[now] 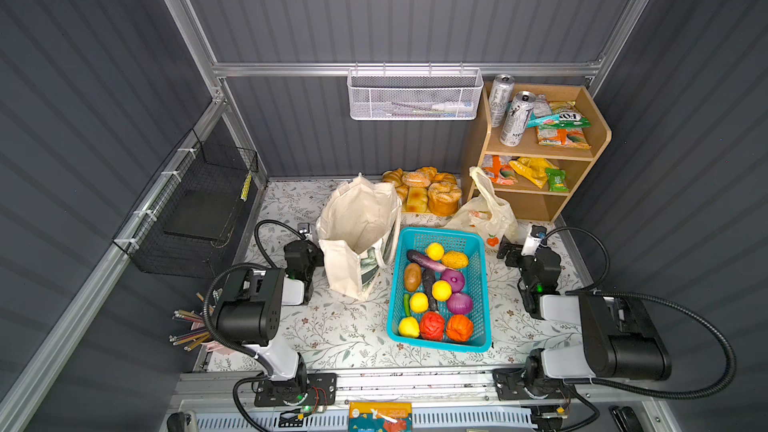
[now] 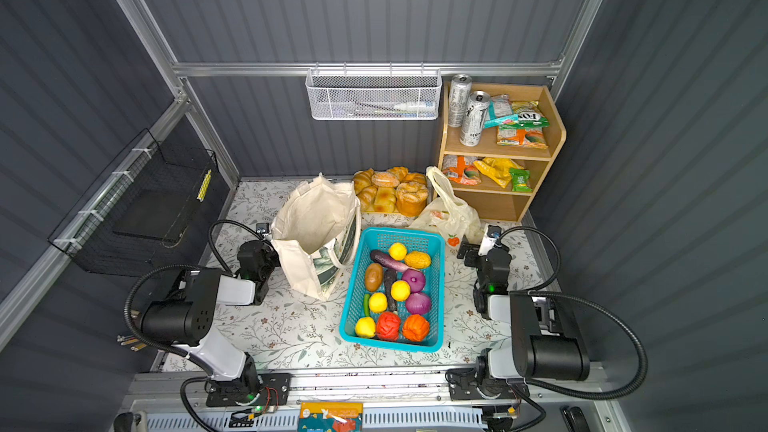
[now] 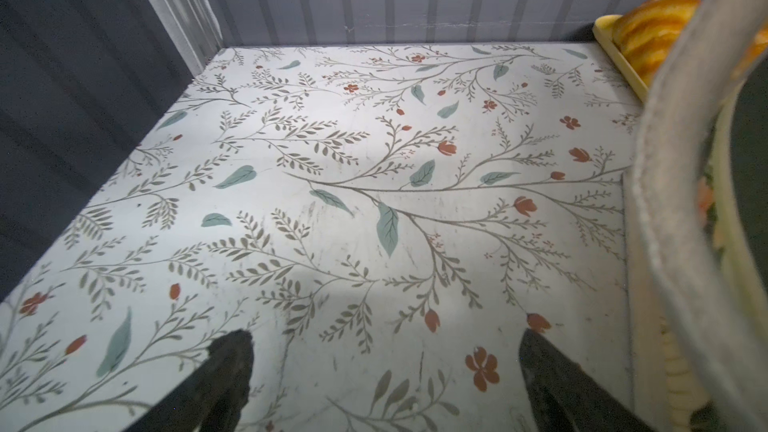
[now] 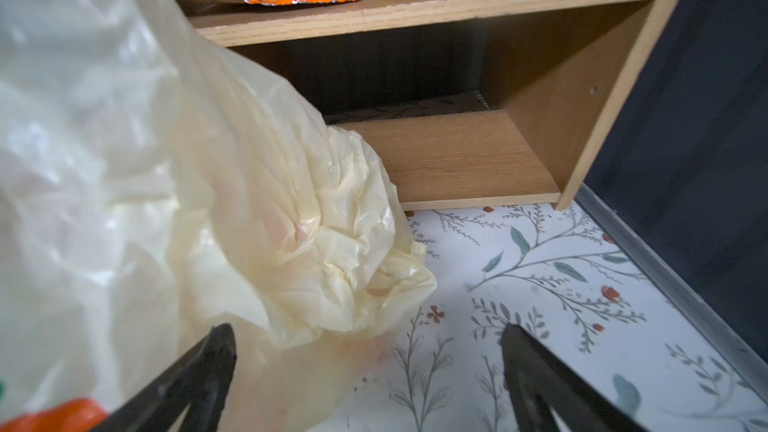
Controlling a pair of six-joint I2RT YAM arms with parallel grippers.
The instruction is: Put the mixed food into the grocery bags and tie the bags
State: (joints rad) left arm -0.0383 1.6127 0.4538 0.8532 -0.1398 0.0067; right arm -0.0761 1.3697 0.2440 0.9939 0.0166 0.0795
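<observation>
The cream canvas tote (image 1: 357, 234) stands open at the left of the mat. Behind the turquoise basket lies the pale-yellow plastic bag (image 1: 484, 211), slumped. Lemons (image 1: 434, 251) and other toy produce fill the basket. Bread pieces (image 1: 428, 193) sit on a tray at the back. Two silver cans (image 1: 515, 118) and a teal packet (image 1: 557, 120) are on the shelf. My left gripper (image 3: 384, 342) is open over bare mat beside the tote (image 3: 673, 184). My right gripper (image 4: 365, 338) is open low at the plastic bag (image 4: 208, 201), whose crumpled edge lies between its fingers, ungripped.
The turquoise basket (image 1: 478, 243) takes up the middle of the mat. A wooden shelf unit (image 1: 598, 135) with snack packets stands at the back right. A white mesh basket (image 1: 415, 97) hangs on the back wall, and a black wire basket (image 1: 199, 209) on the left wall.
</observation>
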